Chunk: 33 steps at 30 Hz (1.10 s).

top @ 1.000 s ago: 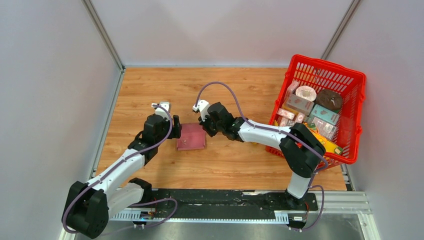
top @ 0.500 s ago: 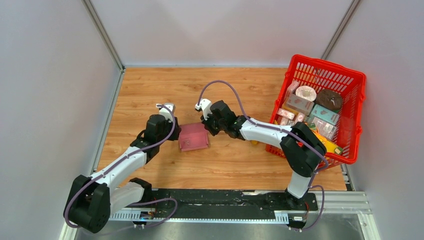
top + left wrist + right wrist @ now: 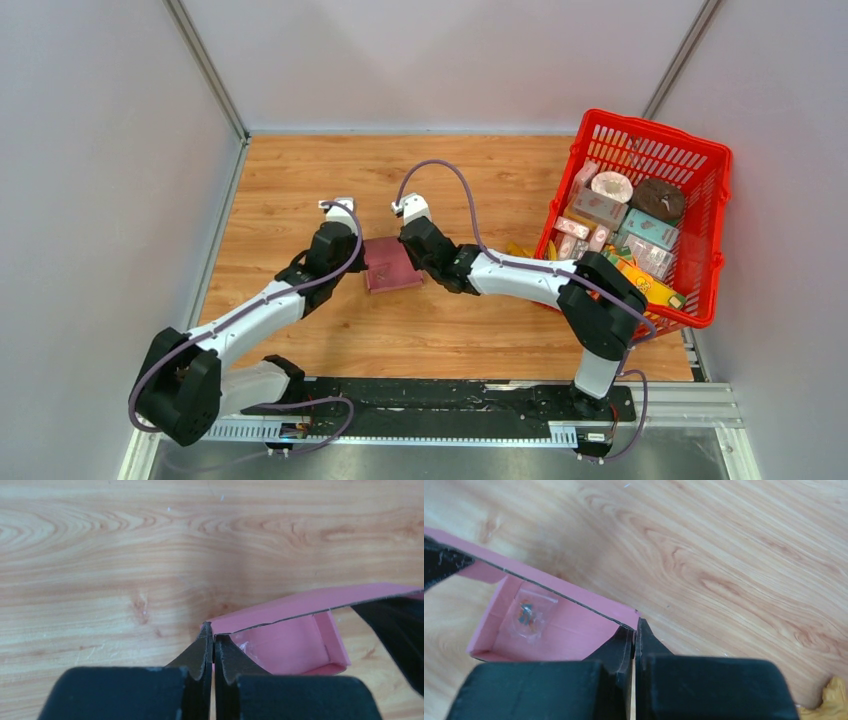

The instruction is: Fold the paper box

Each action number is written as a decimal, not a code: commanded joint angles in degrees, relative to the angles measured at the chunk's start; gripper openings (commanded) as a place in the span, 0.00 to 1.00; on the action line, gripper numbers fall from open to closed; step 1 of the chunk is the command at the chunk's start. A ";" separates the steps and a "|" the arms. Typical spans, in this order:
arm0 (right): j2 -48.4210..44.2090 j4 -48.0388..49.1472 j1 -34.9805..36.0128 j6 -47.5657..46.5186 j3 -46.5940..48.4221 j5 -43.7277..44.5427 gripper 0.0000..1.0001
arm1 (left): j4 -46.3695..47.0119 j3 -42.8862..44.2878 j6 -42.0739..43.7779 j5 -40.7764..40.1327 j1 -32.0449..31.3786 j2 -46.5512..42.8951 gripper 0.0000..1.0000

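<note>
Centrally on the wooden surface (image 3: 300, 190), between the two arms, sits the pink paper box (image 3: 392, 268). Its opening faces upward and one flap is raised above it.

Left hand (image 3: 214, 641): the fingers are drawn together and pinch one end of the raised flap. The flap's thin cut edge runs from the fingertips toward the right side of the left wrist view.

Right hand (image 3: 635, 630): the fingers are likewise pressed together, clamped on the opposite end of the same flap. In the right wrist view the flap's edge runs leftward to the dark tip of the other hand. The flap thus spans between the two hands, tilted over the box's interior.

Interior: pink walls stand on the sides that show. A small transparent packet (image 3: 530, 614) lies on the box floor, its contents too small to identify.

Far right of the surface: a red plastic mesh basket (image 3: 706, 190), filled with printed cartons (image 3: 645, 232) and other packaged goods, stands well apart from the box. A yellow object (image 3: 831, 702) lies on the wood near the basket; it is partly cut off by the frame and cannot be identified.
</note>
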 commanded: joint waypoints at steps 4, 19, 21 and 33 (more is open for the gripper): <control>-0.62 4.85 2.08 18.42 0.56 20.58 0.00 | 0.95 7.07 -10.53 -13.31 -2.36 6.54 0.00; 0.88 11.96 5.07 31.63 -9.02 28.16 0.00 | 6.75 -0.38 -16.79 -27.73 -10.97 6.82 0.00; 0.35 13.72 5.59 31.80 -11.48 28.42 0.00 | 7.98 -1.53 -16.44 -28.17 -11.85 6.02 0.00; -5.09 5.78 7.44 32.07 -13.61 28.96 0.25 | 11.15 -8.04 -15.39 -30.28 -14.75 0.58 0.00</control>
